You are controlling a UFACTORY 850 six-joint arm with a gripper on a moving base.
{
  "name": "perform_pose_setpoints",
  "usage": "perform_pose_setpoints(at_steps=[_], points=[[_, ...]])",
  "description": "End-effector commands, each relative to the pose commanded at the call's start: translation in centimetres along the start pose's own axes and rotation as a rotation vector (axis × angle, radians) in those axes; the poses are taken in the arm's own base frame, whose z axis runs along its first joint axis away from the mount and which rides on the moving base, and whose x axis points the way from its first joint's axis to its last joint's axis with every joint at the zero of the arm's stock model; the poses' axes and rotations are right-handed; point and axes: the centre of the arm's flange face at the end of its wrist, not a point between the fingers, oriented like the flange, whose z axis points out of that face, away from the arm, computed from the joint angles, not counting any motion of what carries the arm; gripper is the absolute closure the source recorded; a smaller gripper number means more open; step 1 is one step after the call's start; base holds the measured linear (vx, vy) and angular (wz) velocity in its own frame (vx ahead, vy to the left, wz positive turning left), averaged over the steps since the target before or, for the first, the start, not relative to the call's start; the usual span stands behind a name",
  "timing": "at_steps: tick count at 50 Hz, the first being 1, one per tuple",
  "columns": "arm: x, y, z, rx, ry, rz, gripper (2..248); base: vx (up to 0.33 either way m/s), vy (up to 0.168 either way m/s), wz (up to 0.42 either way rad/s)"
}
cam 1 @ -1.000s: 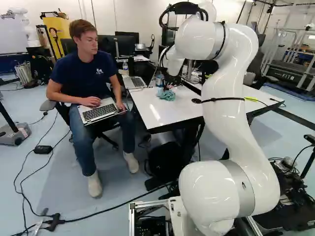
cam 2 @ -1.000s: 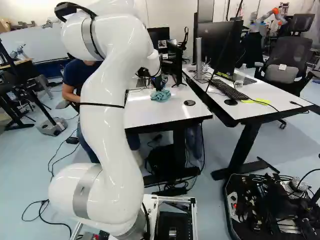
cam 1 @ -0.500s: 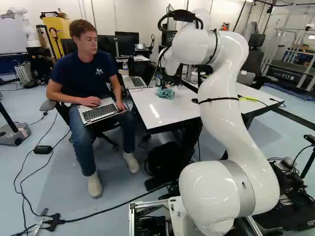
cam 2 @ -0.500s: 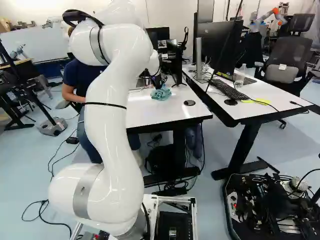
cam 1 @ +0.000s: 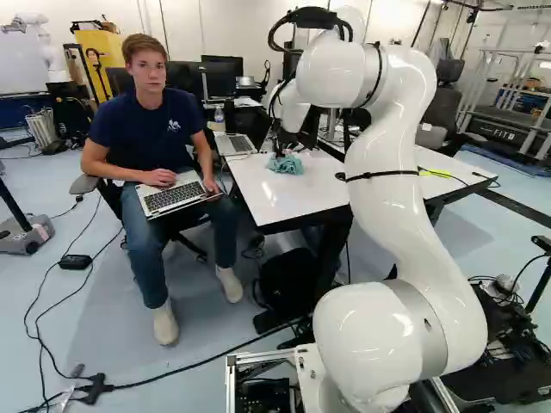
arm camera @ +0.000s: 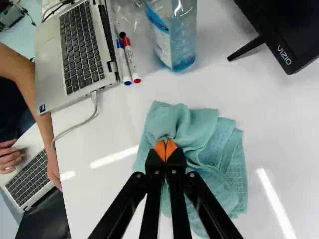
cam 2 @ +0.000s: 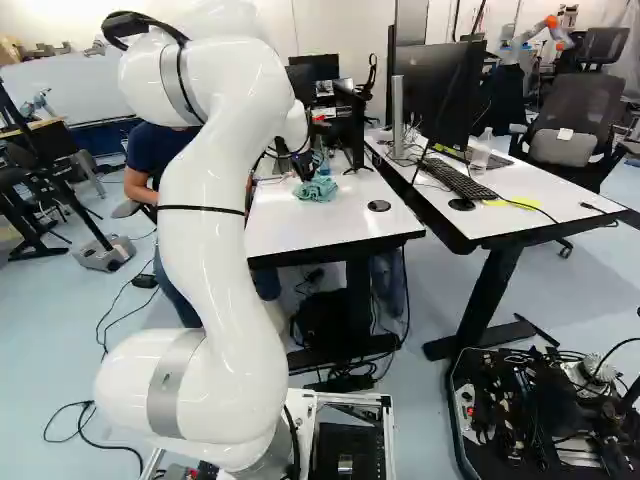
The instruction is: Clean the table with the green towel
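Observation:
In the left base view my gripper (cam 1: 279,153) reaches down onto the green towel (cam 1: 285,164), which lies bunched on the white table (cam 1: 293,200). The wrist view shows the gripper (arm camera: 165,148) with its orange pads pressed together, pinching a fold of the towel (arm camera: 214,149). Loose layers of the cloth spread flat around and under the fingers. Whatever part of the fold is between the pads is hidden.
Ahead of the gripper stand a clear bottle with a blue label (arm camera: 174,37) and two markers (arm camera: 130,59). A laptop (arm camera: 75,55) and a black monitor stand (arm camera: 249,47) flank them. A seated person's arm is close to the table edge.
In the left base view the gripper has shifted a little leftward across the table, and the towel has slid along with it. The base has not moved.

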Motion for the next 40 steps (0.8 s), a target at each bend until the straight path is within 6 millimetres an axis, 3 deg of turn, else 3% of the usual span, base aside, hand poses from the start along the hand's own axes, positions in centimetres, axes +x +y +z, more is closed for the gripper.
perform_pose_setpoints(at_steps=[18,40], points=[[-2.5,0.1,-1.9,-0.004,-0.030,-0.001,228,0.000,0.000,0.000],[-3.5,3.8,-3.5,-0.035,-0.040,0.045,228,0.000,0.000,0.000]])
